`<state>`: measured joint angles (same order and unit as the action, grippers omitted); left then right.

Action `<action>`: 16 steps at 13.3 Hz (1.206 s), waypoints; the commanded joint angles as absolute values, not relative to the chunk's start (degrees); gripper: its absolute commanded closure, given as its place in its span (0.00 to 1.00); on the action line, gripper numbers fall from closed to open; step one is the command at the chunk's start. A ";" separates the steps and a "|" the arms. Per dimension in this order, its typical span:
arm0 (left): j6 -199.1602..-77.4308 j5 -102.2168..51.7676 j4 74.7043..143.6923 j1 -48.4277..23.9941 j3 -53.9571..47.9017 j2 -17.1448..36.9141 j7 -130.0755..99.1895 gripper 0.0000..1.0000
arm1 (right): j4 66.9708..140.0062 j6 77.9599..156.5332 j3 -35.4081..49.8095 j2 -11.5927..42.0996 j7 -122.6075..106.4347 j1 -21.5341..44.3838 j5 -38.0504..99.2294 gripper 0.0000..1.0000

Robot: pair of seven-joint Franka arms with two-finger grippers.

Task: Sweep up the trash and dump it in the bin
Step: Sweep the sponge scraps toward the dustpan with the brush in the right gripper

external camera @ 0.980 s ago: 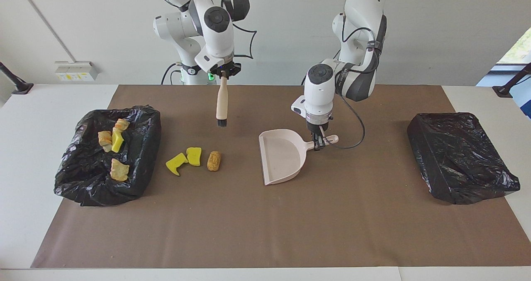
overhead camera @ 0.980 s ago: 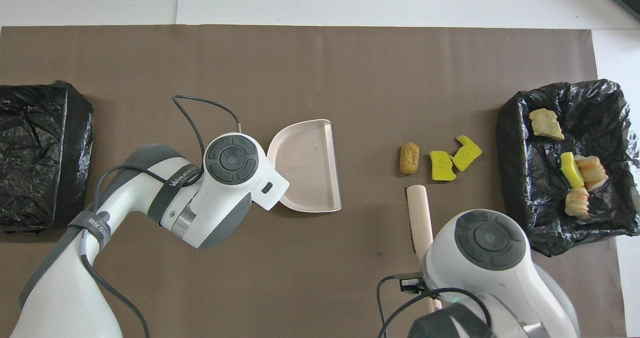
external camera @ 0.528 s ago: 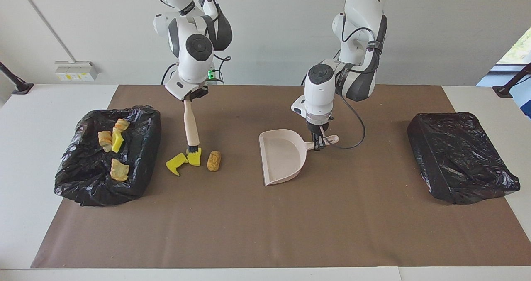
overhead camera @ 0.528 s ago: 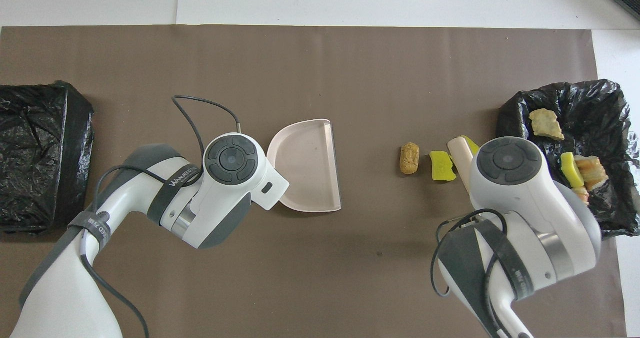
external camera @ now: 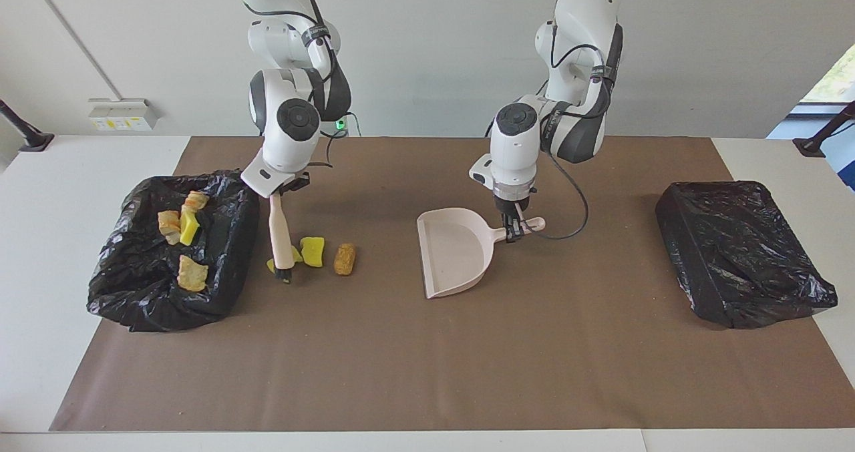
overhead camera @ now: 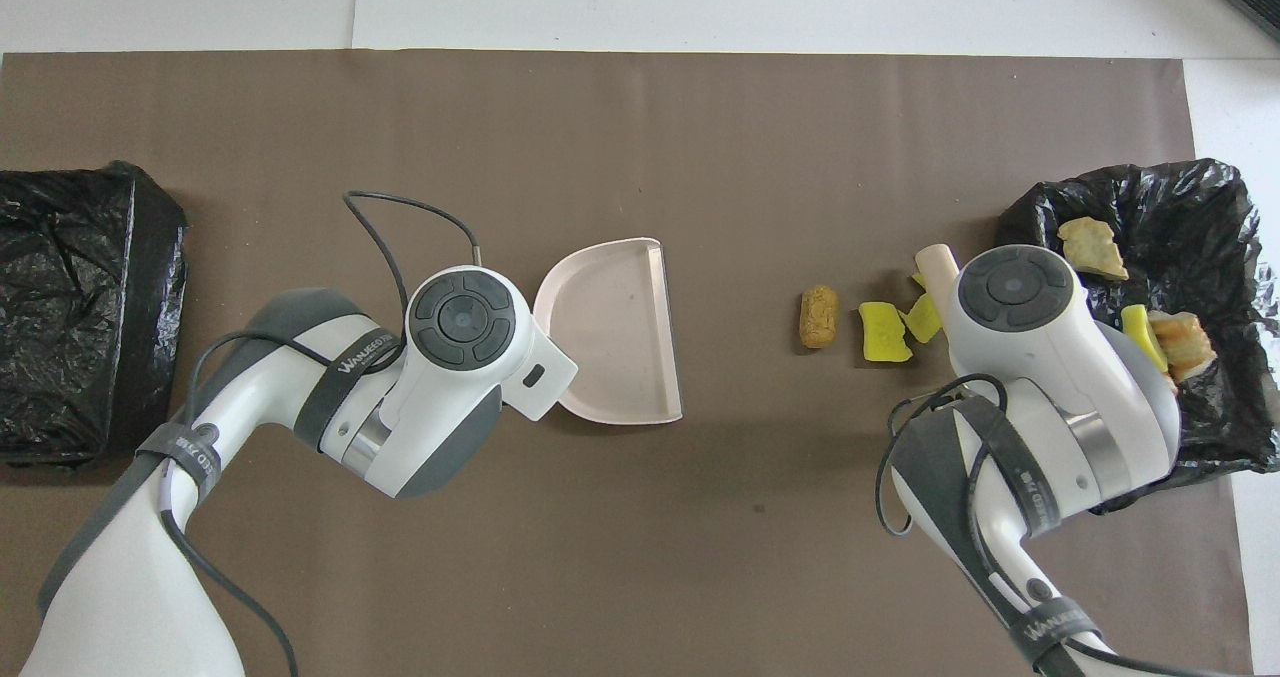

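Three pieces of trash loose on the brown mat [external camera: 414,372], in a short row between the open bin [external camera: 220,285] and the dustpan [external camera: 454,252]: tan lump [external camera: 345,258] nearest the dustpan, yellow sponge piece [external camera: 312,251] beside it, second yellow piece [overhead camera: 926,315] nearest the bin and mostly hidden by the brush [external camera: 280,238]. Four more pieces already inside the black-lined bin at the right arm's end of the counter [external camera: 53,191]: a yellow sponge [external camera: 190,226] among three tan and orange-brown lumps.

Brush hanging bristles-down from the right pincer [external camera: 275,191], pressed together on the top of the beige handle; bristle tip down at the mat right by the hidden yellow piece, between it and the bin.

Dustpan flat on the mat near the middle, well apart from the loose trash, open mouth pointing sideways toward the loose trash. Left pincer [external camera: 514,228] pinching the dustpan's handle.

Second black-lined bin [external camera: 741,252] at the left arm's end of the counter, well apart from everything else.
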<state>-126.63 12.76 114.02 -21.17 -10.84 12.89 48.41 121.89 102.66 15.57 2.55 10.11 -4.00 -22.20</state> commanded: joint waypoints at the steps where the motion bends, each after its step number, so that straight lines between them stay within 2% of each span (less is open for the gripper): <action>1: -128.50 13.27 116.28 -21.53 -10.28 11.43 47.29 1.00 | 122.52 104.59 16.70 4.30 13.88 -4.66 -23.47 1.00; 4: -127.80 13.27 116.19 -22.15 -10.37 11.34 45.98 1.00 | 123.04 104.59 17.05 6.06 14.77 -4.05 -22.24 1.00; 9: -127.27 13.27 116.28 -23.55 -10.37 10.99 44.91 1.00 | 121.91 104.24 17.14 6.76 15.03 3.15 -6.00 1.00; 12: -127.18 13.27 116.54 -23.99 -10.37 10.81 44.30 1.00 | 120.94 104.50 17.23 7.29 14.41 3.34 3.84 1.00; 16: -127.44 13.27 117.42 -23.99 -10.37 10.37 44.21 1.00 | 118.05 103.36 17.31 7.56 14.68 6.42 8.44 1.00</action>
<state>-126.59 12.77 114.48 -23.10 -11.03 12.50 45.24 120.45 103.94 16.79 6.67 14.60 6.26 6.42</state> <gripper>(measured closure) 0.687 0.736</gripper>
